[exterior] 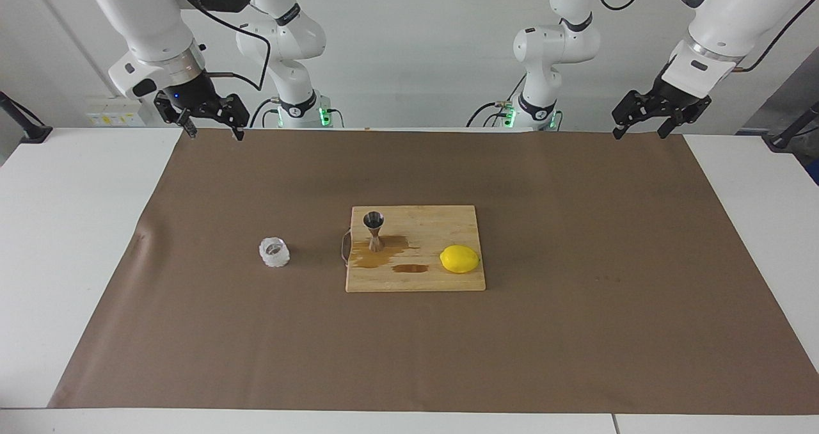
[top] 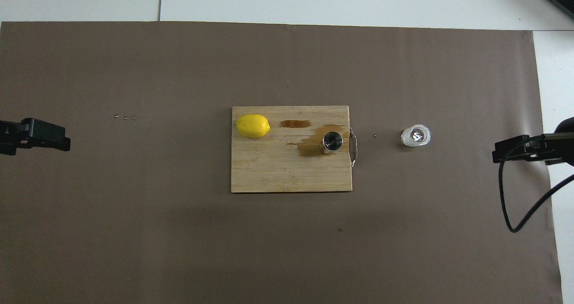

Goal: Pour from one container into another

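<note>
On the wooden board (exterior: 448,229), an hourglass steel jigger (exterior: 374,230).

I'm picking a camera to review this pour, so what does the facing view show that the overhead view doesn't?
Only the facing view shows both arms with their bases, and the jigger's hourglass side profile. Only the overhead view looks straight down into the jigger's mouth and the glass cup. Both show the cutting board with its brown spill, the lemon, the cup standing off the board, and the left gripper and right gripper open, holding nothing.
</note>
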